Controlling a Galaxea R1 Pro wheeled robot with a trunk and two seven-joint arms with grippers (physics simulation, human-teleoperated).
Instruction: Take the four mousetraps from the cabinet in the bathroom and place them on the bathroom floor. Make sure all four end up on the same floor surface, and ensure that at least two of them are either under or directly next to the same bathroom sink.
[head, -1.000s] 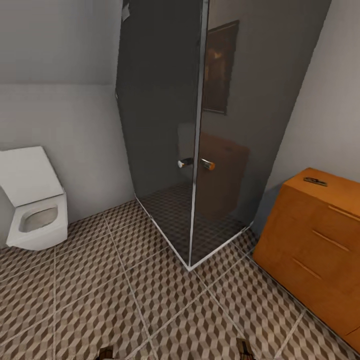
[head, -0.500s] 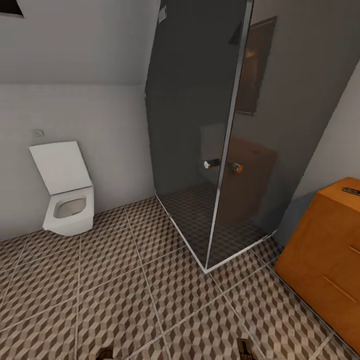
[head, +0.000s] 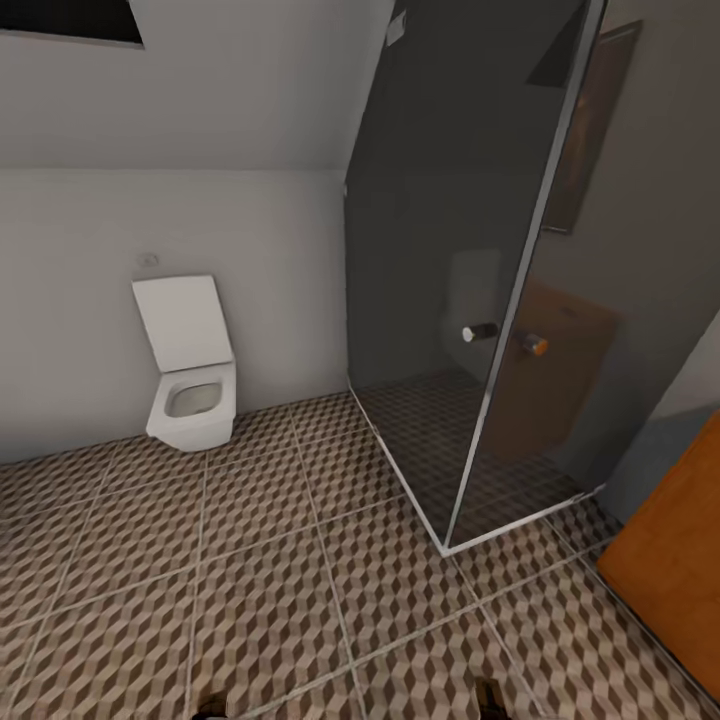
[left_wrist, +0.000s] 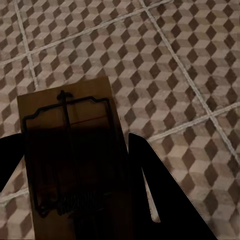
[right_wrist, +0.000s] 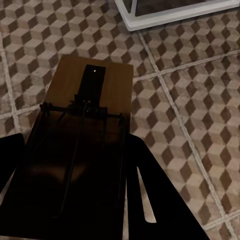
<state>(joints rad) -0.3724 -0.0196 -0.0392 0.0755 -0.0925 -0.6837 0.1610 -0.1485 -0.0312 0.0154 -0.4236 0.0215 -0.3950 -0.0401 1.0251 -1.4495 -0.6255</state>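
In the left wrist view, a tan mousetrap (left_wrist: 70, 120) with dark wire sits between the dark fingers of my left gripper (left_wrist: 75, 165), which is shut on it above the cube-patterned bathroom floor (left_wrist: 190, 60). My right gripper (right_wrist: 75, 160) is likewise shut on a second mousetrap (right_wrist: 95, 85) over the tiles. The head view has the floor (head: 250, 580) ahead and a corner of the orange-brown cabinet (head: 670, 560) at the right edge. The sink is out of view.
A white toilet (head: 190, 385) hangs on the back wall at the left. A dark glass shower enclosure (head: 470, 300) with a white base rim (right_wrist: 165, 15) stands in the corner between the toilet and the cabinet. Open tiles stretch in front.
The head view has swung to the left: toilet and shower sit further right in the picture, and most of the cabinet, with its top, has slid out of frame.
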